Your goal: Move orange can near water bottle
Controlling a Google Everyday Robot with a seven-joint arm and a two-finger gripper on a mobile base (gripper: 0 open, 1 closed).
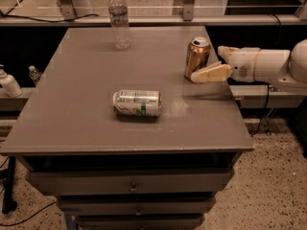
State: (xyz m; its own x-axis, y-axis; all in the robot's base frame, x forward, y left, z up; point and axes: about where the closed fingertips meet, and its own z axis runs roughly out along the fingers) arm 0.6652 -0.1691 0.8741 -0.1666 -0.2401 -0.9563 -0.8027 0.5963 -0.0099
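Observation:
The orange can (pixel 197 57) stands upright near the right edge of the grey table (pixel 86 109). The water bottle (pixel 119 19) stands upright at the far edge of the table, left of the can. My gripper (pixel 213 63) comes in from the right at can height, open, with its near fingertip (pixel 201 75) close against the can's lower right side. It holds nothing.
A white-and-green can (pixel 137 103) lies on its side in the middle of the table. A white pump bottle (pixel 8 82) and a tiny clear bottle (pixel 34 74) stand on a low ledge to the left. Drawers are below the table's front edge.

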